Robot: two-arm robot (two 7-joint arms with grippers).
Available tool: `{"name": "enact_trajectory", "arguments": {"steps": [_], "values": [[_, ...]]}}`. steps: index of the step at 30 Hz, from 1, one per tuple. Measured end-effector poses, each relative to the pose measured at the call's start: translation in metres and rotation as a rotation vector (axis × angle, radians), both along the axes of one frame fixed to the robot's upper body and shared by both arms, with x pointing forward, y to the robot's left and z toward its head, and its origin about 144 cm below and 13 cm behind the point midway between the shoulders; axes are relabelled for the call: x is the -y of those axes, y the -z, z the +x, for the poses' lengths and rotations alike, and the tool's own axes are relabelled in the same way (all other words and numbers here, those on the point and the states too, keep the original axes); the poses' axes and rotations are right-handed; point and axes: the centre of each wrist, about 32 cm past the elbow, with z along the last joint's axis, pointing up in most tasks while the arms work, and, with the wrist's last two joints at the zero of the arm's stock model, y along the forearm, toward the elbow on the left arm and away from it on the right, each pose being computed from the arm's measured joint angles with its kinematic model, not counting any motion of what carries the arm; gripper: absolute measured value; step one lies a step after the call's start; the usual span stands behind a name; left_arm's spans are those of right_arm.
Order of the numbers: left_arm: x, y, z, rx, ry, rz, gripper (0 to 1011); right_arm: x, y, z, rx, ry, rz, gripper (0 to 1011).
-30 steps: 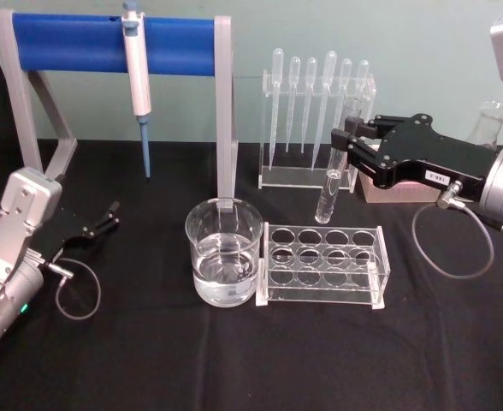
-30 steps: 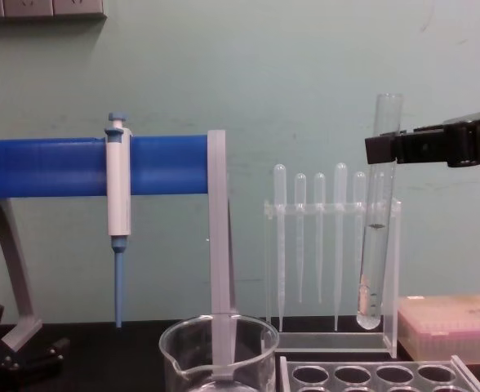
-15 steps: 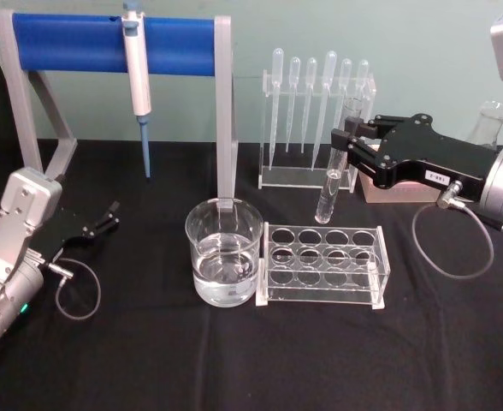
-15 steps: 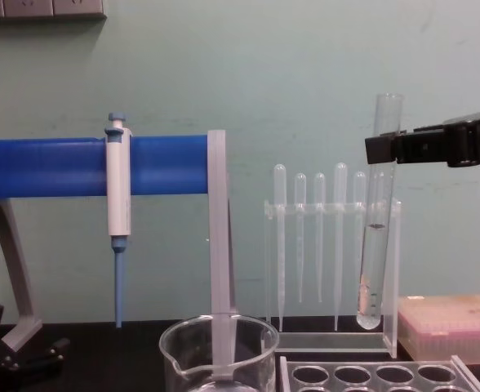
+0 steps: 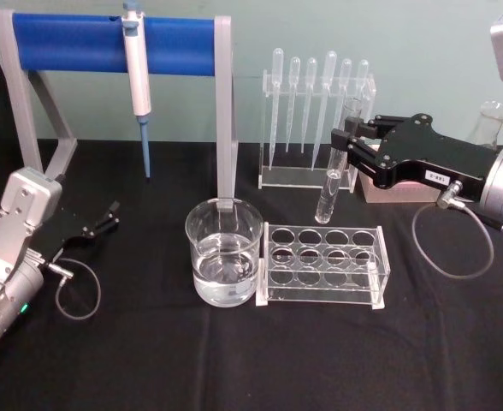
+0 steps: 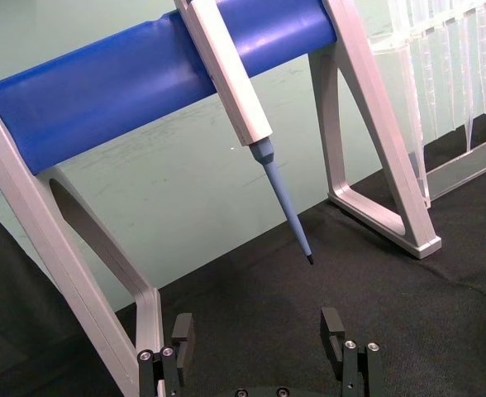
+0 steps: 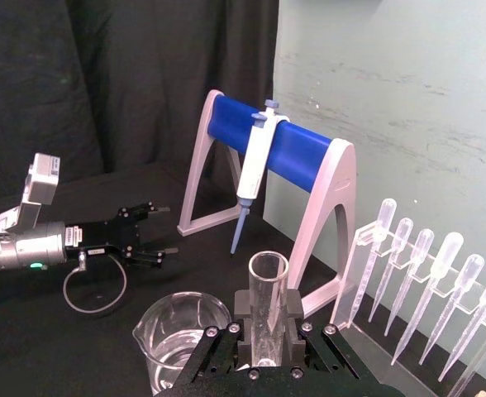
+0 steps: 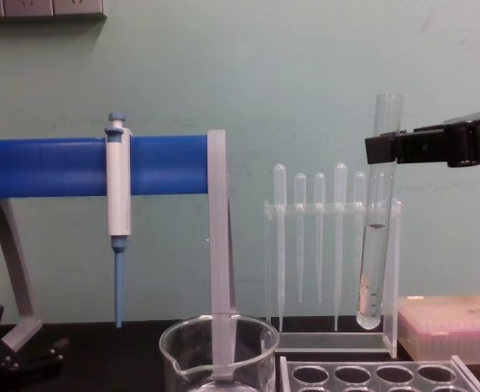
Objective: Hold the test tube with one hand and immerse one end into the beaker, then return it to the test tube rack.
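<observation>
The test tube [image 5: 329,187] hangs upright in the air, its round bottom above the back of the clear tube rack [image 5: 322,264]. My right gripper [image 5: 344,145] is shut on its upper part, just below the open rim. In the chest view the test tube [image 8: 375,245] hangs from the right gripper [image 8: 384,149] in front of the pipettes. The right wrist view looks down on the tube's rim [image 7: 269,273]. The beaker [image 5: 224,253], part full of water, stands left of the rack and left of the tube. My left gripper [image 5: 108,216] rests open near the table's left side, fingers [image 6: 334,327] apart.
A white-and-blue pipettor [image 5: 136,73] hangs on the blue bar stand [image 5: 72,43] at the back left. A rack of plastic pipettes [image 5: 316,128] stands behind the tube. A pink box [image 8: 448,327] and a glass flask [image 5: 489,120] sit at the right.
</observation>
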Motion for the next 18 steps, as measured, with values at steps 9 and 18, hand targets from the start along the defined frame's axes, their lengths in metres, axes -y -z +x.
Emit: {"name": "enact_trajectory", "arguments": {"steps": [9, 18], "values": [[0.0000, 0.0000, 0.0000, 0.000, 0.000, 0.000, 1000, 0.0000, 0.0000, 0.0000, 0.000, 0.000, 0.000, 234], [0.0000, 0.0000, 0.0000, 0.000, 0.000, 0.000, 1000, 0.0000, 0.0000, 0.0000, 0.000, 0.000, 0.000, 234]]}}
